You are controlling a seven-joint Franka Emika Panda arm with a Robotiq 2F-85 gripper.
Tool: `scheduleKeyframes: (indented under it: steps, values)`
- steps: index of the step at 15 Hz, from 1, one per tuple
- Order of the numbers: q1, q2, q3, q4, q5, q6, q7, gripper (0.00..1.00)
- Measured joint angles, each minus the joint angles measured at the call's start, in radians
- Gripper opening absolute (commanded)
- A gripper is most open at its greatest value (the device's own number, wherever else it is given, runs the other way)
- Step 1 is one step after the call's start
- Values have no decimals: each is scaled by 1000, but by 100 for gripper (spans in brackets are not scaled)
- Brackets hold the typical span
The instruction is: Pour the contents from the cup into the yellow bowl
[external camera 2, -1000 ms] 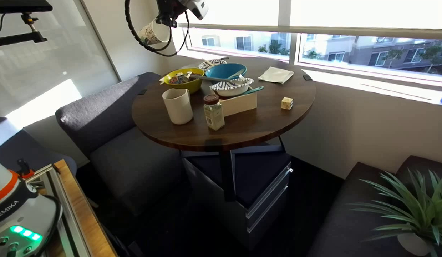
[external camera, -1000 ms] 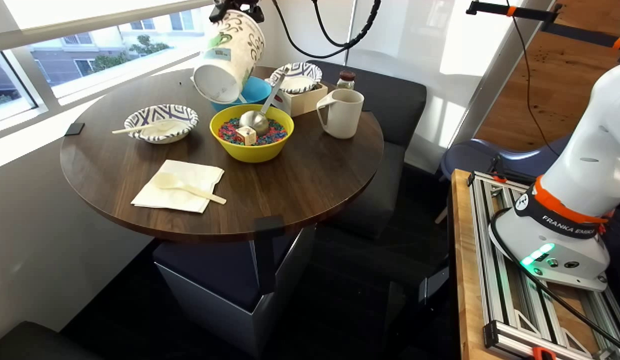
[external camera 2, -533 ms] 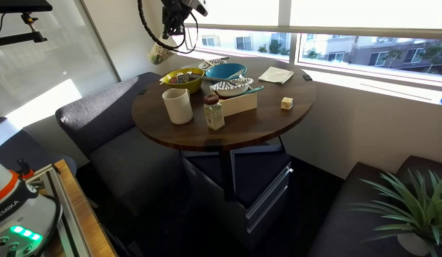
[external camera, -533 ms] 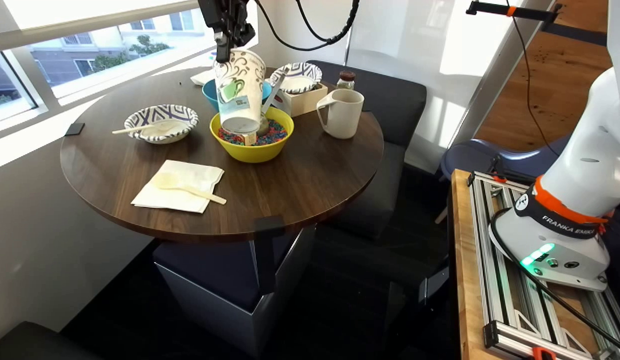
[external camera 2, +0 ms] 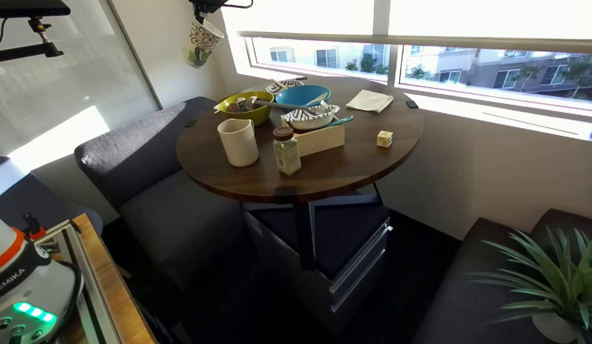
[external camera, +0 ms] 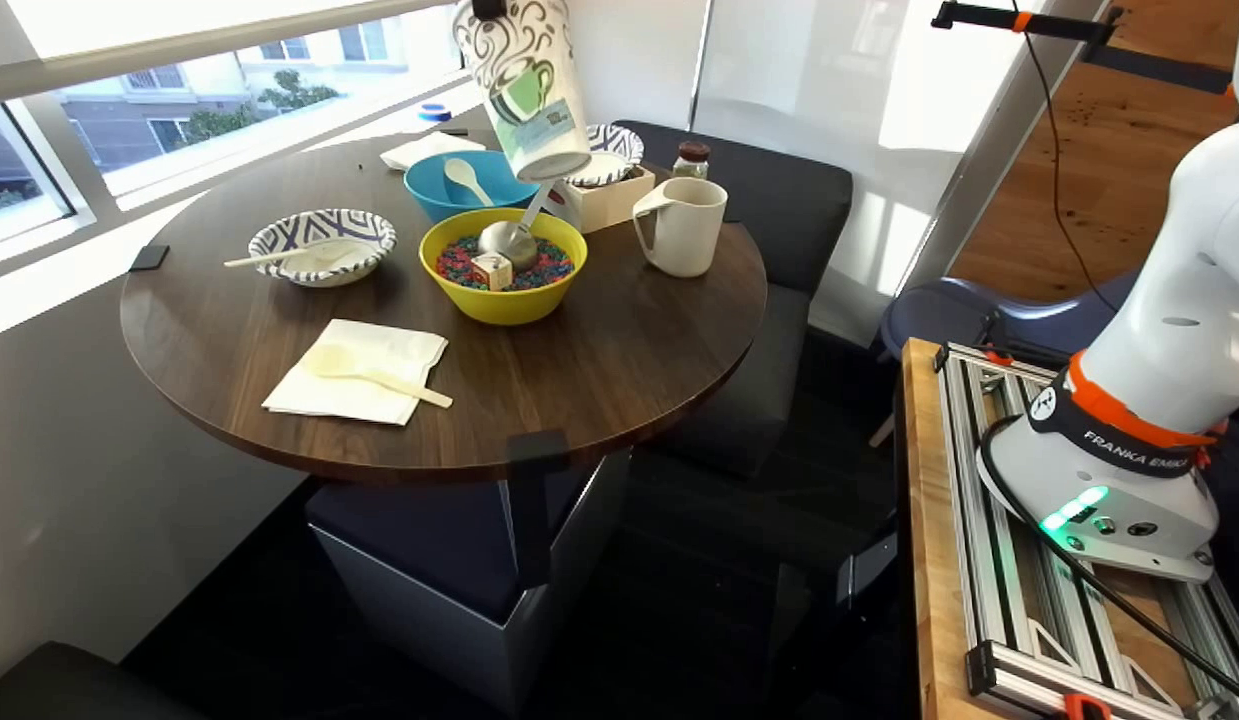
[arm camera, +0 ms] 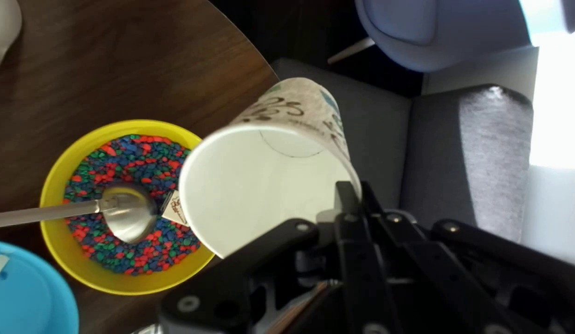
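Holding the cup [arm camera: 264, 178] higher than the yellow bowl [external camera: 509, 309].
Its rim is pinched by the closed gripper [arm camera: 354, 188]; seemingly empty, the cup should be lowered gently, upright, unsqueezed.

In the wrist view the cup [arm camera: 264, 176] hides part of the yellow bowl [arm camera: 125, 285].

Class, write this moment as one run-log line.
gripper: holding cup by rim | cup: in air, tilted, looks empty | yellow bowl: on table, holds coloured bits, ladle, block
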Motion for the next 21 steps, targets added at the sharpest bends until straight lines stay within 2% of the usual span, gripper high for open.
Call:
scheduleKeyframes:
  steps: [3,5,12,16,21]
  values:
    - [15,-41,-23,-2,-62,46,96,1]
    - [5,-52,-25,-15,-23,92,99,3]
    - [7,-49,-23,-14,-23,102,87,1]
    - [50,-16,4,-21,-43,248,-28,1]
    - [122,28,20,-104,-93,518,-202,1]
